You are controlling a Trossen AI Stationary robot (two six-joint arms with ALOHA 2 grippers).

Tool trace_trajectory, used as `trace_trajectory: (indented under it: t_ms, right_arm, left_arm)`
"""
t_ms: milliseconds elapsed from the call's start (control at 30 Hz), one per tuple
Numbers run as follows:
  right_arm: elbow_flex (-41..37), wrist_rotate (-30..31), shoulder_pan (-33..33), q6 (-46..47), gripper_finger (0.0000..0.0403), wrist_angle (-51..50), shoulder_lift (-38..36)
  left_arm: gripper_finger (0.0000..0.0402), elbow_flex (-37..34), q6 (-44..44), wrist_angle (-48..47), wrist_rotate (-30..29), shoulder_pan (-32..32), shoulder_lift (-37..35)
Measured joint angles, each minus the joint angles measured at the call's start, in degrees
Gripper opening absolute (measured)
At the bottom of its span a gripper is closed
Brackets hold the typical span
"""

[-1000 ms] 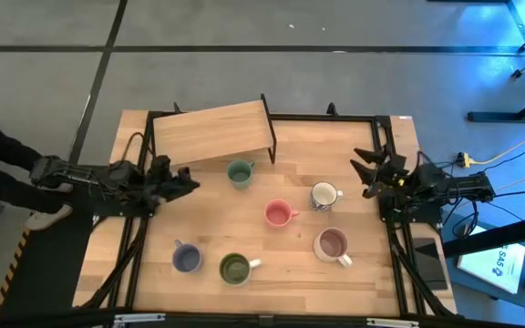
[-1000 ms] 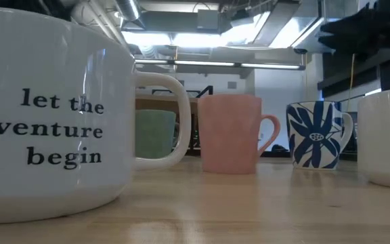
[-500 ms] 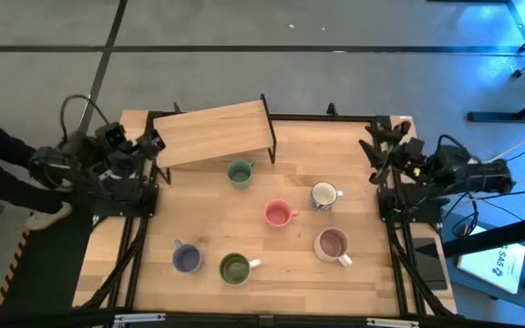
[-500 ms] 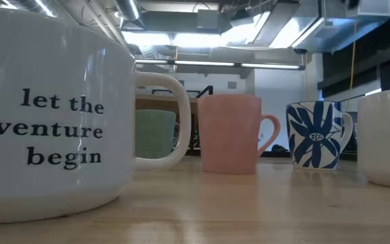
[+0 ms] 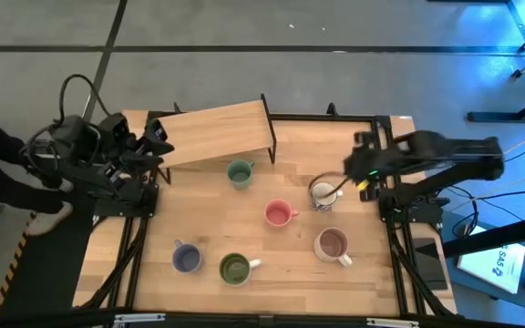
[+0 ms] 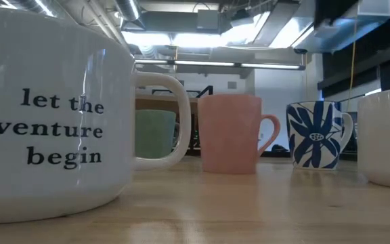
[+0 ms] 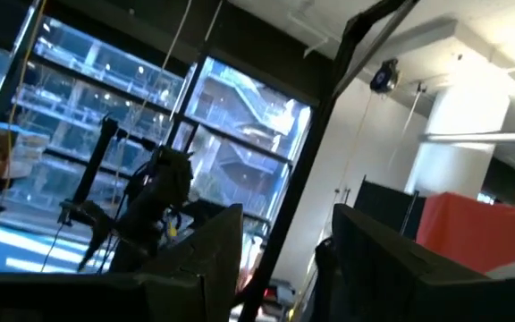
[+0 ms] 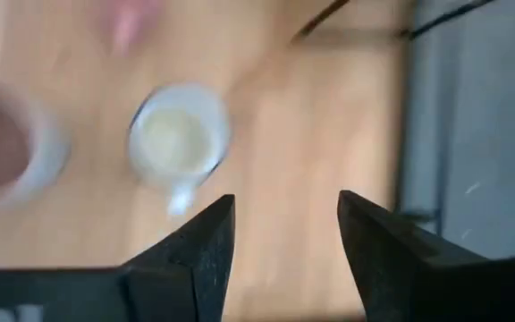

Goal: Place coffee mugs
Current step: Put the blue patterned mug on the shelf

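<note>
Swinging in over the table now, the right gripper (image 5: pixel 358 170) has left its parked spot at the right edge and reaches toward the white mug with blue pattern (image 5: pixel 324 195), hanging just beside that mug's right side. Its wrist view looks straight down on the same mug (image 8: pixel 179 137), and the two dark fingers (image 8: pixel 190 250) stand well apart with nothing between them, so the jaws are wide and empty. The left gripper (image 5: pixel 153 137) has meanwhile pulled up and back to the table's far-left corner beside the raised wooden board (image 5: pixel 215 132); its camera stares into the room, fingers parted, holding nothing.

My read: the first pick is starting, and the blue-patterned mug is the target.

All six mugs stand upright, mouths up, long axes vertical. In the high view the blue-patterned mug's handle points right, toward the incoming gripper. The teal-green mug (image 5: pixel 240 172) sits near the board, the pink mug (image 5: pixel 278 214) at centre with its handle to the right, and the pale mug with brown inside (image 5: pixel 333 244) is handle down-right. The lavender-blue mug (image 5: pixel 186 259) and the green mug with white handle (image 5: pixel 235 268) sit along the near edge
</note>
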Motion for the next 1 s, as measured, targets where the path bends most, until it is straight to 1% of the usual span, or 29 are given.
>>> trace_trajectory:
  t_ms: [67, 167, 233, 300, 400, 567, 633, 767, 867, 1000]
  right_arm:
    - [-1.5, -4.8, 0.0, -0.8, 0.0197, -2.4, 2.7]
    - [-5.5, -10.7, 0.6, -3.2, 0.023, 0.3, 4.6]
    - [-8.2, -10.9, 2.0, -5.0, 0.0259, 4.6, 4.6]
    - [-10.7, -10.0, 3.8, -7.3, 0.0285, 10.3, 4.5]
    - [-13.8, -9.9, 6.3, -8.3, 0.0304, 13.8, 4.3]
    - [-21.1, -9.9, 9.1, -8.5, 0.0295, 19.7, 4.7]
    - [-23.8, -10.0, 9.2, -8.4, 0.0287, 23.8, 4.7]
    - [-27.0, -9.3, 8.9, -7.6, 0.0278, 28.6, 4.7]
    - [-28.6, -8.4, 8.2, -8.1, 0.0277, 29.1, 4.7]
    - [-31.0, -8.7, 6.7, -9.1, 0.0276, 30.1, 4.7]
  left_arm:
    - [0.0176, 0.0, 0.0, -1.9, 0.4, 0.0, 0.0]
    - [0.0186, 0.0, 0.0, -4.4, 0.1, 0.0, 1.1]
    - [0.019, 0.0, -0.4, -5.6, -0.2, 0.0, 2.0]
    - [0.0192, 0.0, -0.5, -6.3, 1.1, 0.0, 2.8]
    - [0.0192, 0.0, -0.7, -6.3, 3.0, 0.0, 3.5]
    - [0.0192, 0.0, -0.6, -6.2, 3.6, 0.0, 3.6]
    - [0.0192, 0.0, -0.6, -6.2, 3.6, 0.0, 3.6]
    - [0.0192, 0.0, -0.7, -6.2, 2.3, 0.0, 3.6]
    - [0.0192, 0.0, -0.6, -6.1, 2.3, 0.0, 3.6]
    - [0.0192, 0.0, -0.6, -6.1, 1.7, 0.0, 3.6]
